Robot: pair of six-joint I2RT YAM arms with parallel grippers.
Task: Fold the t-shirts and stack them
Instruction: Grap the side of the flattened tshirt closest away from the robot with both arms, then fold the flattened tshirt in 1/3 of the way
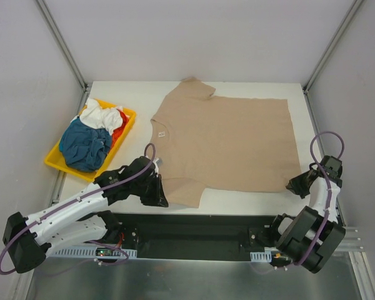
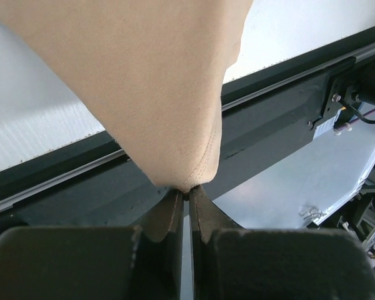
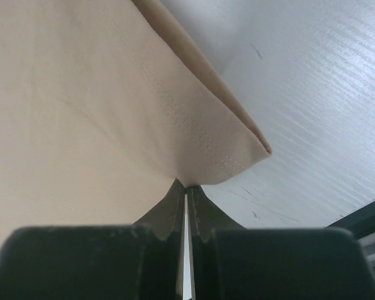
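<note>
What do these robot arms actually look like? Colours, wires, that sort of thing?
The left arm has white tube-like links between chunky black joints. The right arm is built the same way, though more black shows. A thin purple cable loops loosely along each. The left gripper and right gripper are each a pair of black wedges tapering to narrow tips. No readable markings show.

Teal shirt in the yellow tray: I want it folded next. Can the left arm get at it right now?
Probably not yet: the left gripper is shut on the edge of the tan shirt. Nothing blocks the way to the teal shirt in the tray beside it.
</note>
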